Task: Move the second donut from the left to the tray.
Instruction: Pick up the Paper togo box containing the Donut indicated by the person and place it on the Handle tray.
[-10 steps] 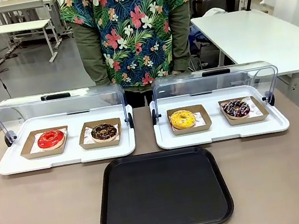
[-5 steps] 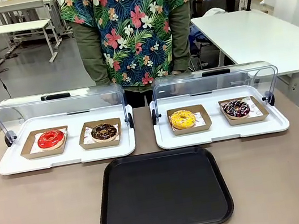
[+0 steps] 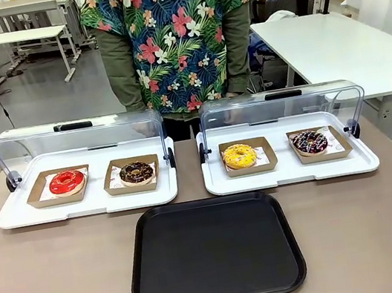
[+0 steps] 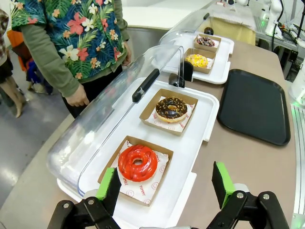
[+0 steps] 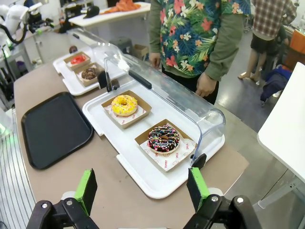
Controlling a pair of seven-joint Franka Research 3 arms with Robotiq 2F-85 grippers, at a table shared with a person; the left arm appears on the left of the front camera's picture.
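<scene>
The chocolate-brown speckled donut (image 3: pixel 136 173) lies in its square cardboard holder on the left white tray, right of the red one; it also shows as the chocolate donut (image 4: pixel 171 109) in the left wrist view and the chocolate donut (image 5: pixel 89 73) far off in the right wrist view. The black tray (image 3: pixel 215 250) lies bare at the table's front middle, also black tray (image 4: pixel 253 105) and black tray (image 5: pixel 55 128). My left gripper (image 4: pixel 165 185) is open above the left tray's near end by the red donut. My right gripper (image 5: pixel 143 190) is open over the table's right end, holding nothing.
A red-glazed donut (image 3: pixel 66 182) sits left of the chocolate one. The right white tray (image 3: pixel 291 173) holds a yellow donut (image 3: pixel 239 156) and a dark sprinkled donut (image 3: pixel 309 142). Both clear lids (image 3: pixel 78 136) stand raised at the back. A person (image 3: pixel 174 37) stands at the far side.
</scene>
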